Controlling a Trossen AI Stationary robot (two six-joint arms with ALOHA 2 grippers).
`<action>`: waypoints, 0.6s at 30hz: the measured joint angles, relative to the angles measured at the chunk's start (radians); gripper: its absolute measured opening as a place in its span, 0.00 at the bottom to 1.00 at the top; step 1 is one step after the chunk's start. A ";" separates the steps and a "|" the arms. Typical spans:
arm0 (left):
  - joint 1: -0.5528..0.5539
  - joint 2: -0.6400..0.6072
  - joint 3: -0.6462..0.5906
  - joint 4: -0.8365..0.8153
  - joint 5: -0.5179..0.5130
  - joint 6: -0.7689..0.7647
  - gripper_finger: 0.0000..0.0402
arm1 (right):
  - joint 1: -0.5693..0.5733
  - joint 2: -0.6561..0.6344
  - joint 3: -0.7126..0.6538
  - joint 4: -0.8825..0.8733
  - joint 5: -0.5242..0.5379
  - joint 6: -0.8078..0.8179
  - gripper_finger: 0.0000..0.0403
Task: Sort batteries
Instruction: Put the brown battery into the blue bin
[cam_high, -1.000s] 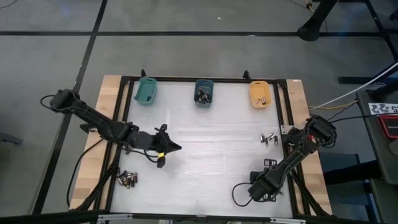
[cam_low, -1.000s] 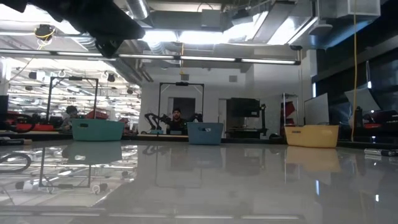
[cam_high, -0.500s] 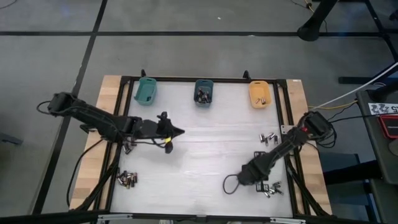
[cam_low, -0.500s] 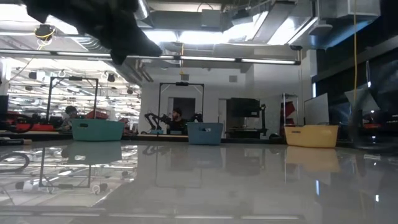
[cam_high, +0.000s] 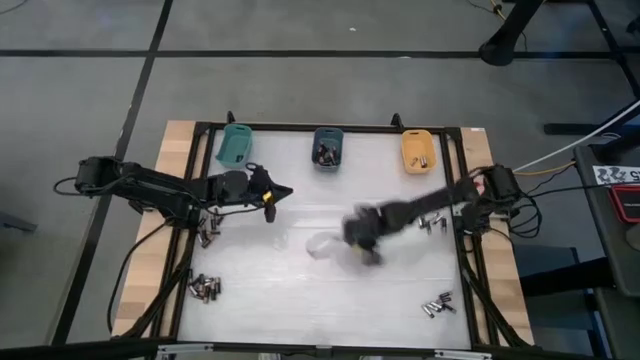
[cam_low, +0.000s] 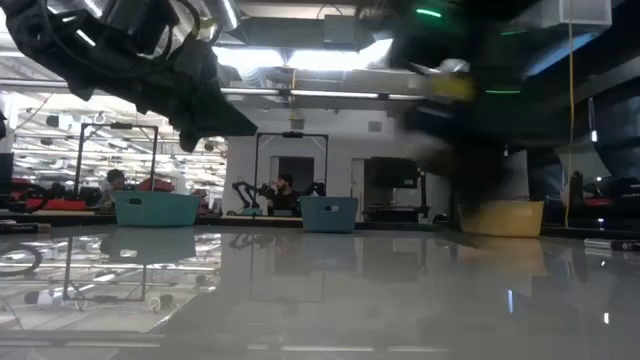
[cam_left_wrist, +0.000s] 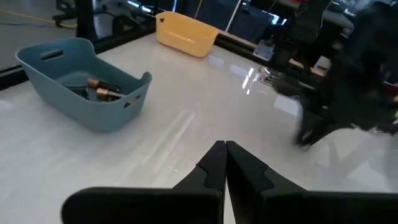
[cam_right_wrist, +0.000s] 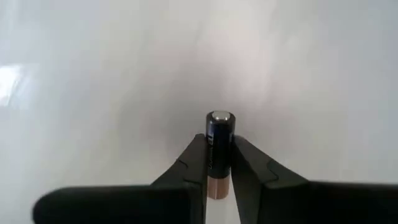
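Observation:
My right gripper (cam_right_wrist: 219, 139) hangs blurred over the middle of the table (cam_high: 358, 236), shut on one battery (cam_right_wrist: 219, 130) that is black with a coppery end. My left gripper (cam_high: 284, 190) is shut on nothing and hovers left of centre, pointing toward the table's right side, past the blue bin (cam_high: 327, 148), which holds batteries (cam_left_wrist: 99, 91). Loose batteries lie in heaps near the front left (cam_high: 205, 288), the front right (cam_high: 437, 305) and the right edge (cam_high: 432, 222). Across the table's far side stand the teal bin (cam_high: 234, 146), the blue bin and the orange bin (cam_high: 418, 152). My right gripper pinches the battery's black body (cam_right_wrist: 217, 155) between its two fingers. The battery lies along the fingers. Its silvery end (cam_right_wrist: 220, 117) sticks out past the fingertips and its coppery end (cam_right_wrist: 217, 186) sits farther back. It is lifted clear of the table.
A black frame (cam_high: 200, 180) borders the white table top, with wooden strips outside it. Beyond the far edge the low view shows a room with benches and a person (cam_low: 285, 190). Bare table lies between the heaps and the bins.
My right gripper has swept from the front-right heap toward the table's left and far edge, reaching the middle; it now shows blurred. My left gripper has moved toward the far edge, nearer the blue bin, still shut.

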 joint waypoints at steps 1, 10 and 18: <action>0.003 0.000 -0.002 0.003 0.000 0.012 0.00 | -0.030 -0.015 0.009 0.024 0.026 -0.033 0.11; 0.003 0.004 -0.001 0.028 0.000 0.139 0.00 | -0.320 -0.089 0.147 0.140 -0.036 -0.223 0.11; 0.017 0.009 -0.001 0.033 -0.001 0.211 0.00 | -0.554 -0.064 0.168 0.326 -0.155 -0.217 0.11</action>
